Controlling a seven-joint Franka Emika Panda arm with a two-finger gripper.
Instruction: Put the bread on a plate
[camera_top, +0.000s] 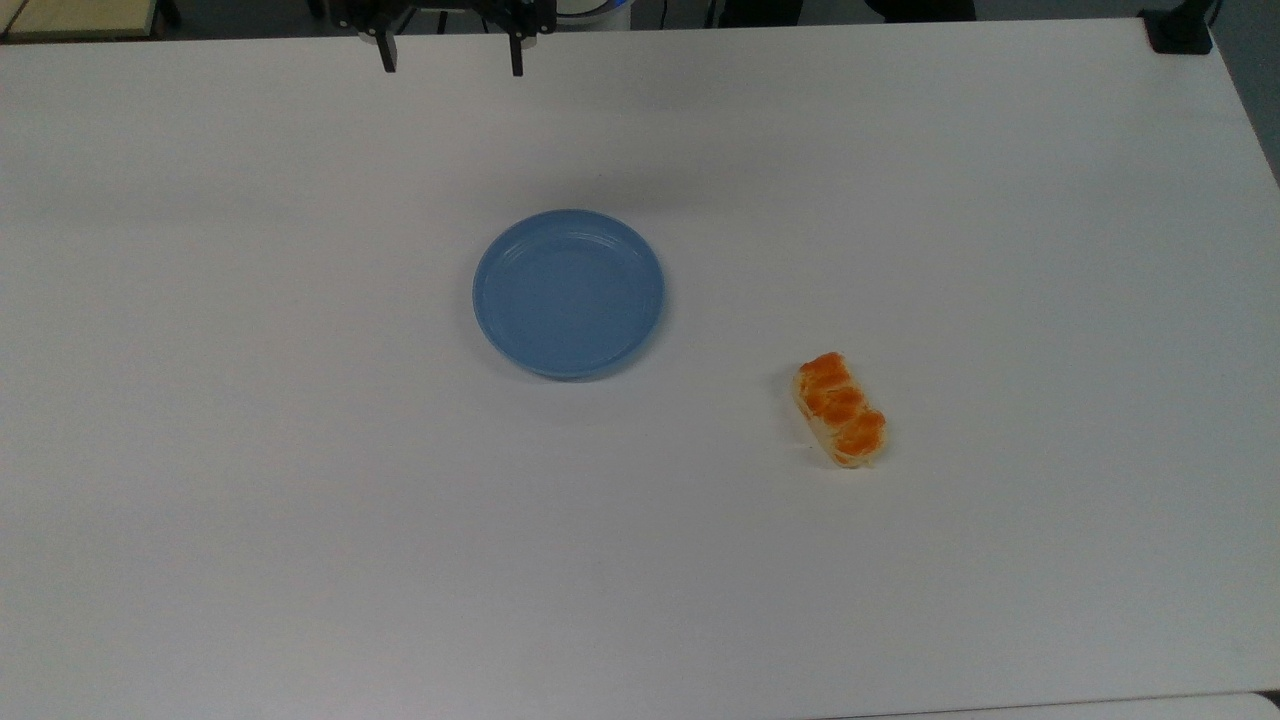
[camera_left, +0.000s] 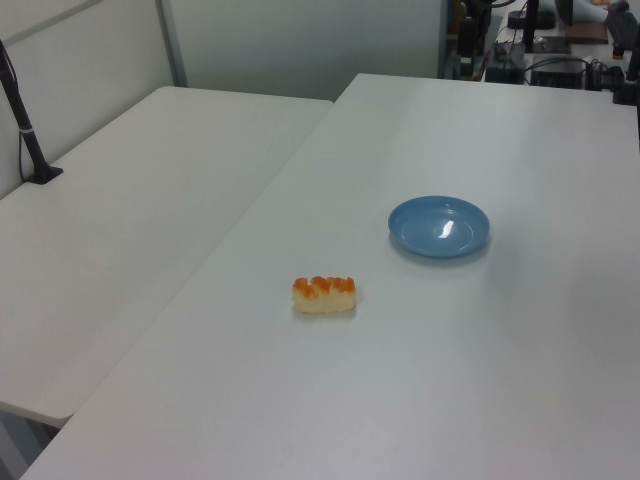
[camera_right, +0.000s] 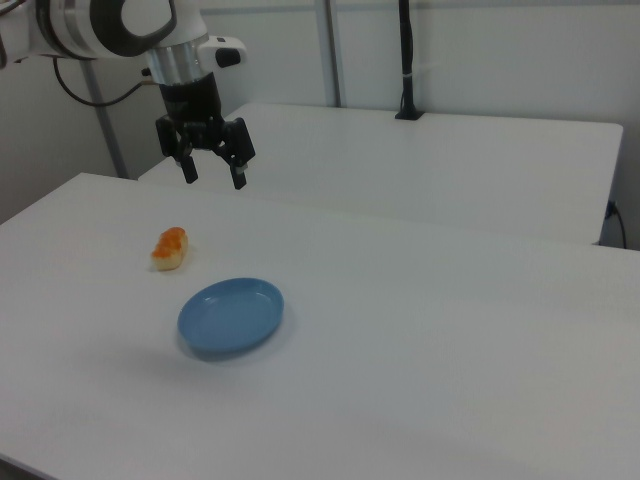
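Bread, the small orange-glazed braided roll, sits lower right in the top view, well apart from the round light-blue plate. My black two-finger gripper hangs spread wide, empty, top edge. That lumpy top could slip my pinch.

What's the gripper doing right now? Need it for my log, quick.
Gripper: open, holding nothing, raised above the table, apart from the bread and the plate.

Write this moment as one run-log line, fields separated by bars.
hand: open, raised, holding nothing | bread roll: on table, untouched | blue plate: holds nothing
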